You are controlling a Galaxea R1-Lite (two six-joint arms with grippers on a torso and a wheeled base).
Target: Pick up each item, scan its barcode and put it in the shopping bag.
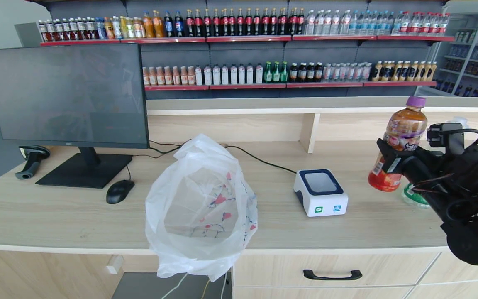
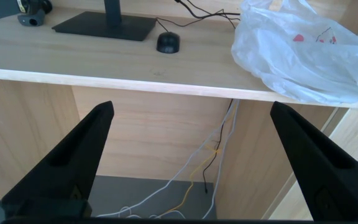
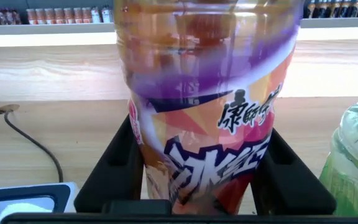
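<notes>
My right gripper (image 1: pixel 389 161) is clamped round the bottle (image 1: pixel 405 126), which has amber drink, a purple cap, a purple-and-orange label and a reddish base. It sits nearly upright in my grip, with the scanner (image 1: pixel 321 192) lower to the left.

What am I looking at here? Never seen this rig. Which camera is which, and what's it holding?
It is a two-armed robot at a shop checkout counter. The wide picture comes from a camera on its head. The other two come from cameras on its wrists, each looking out between that arm's fingers. The right gripper is shut on an orange drink bottle with a purple cap, which is the big label in the right wrist picture. The left gripper is open and holds nothing, low in front of the counter's edge. On the counter are a white shopping bag, a small scanner box, a monitor, a mouse, a handheld scanner and a green bottle.
</notes>
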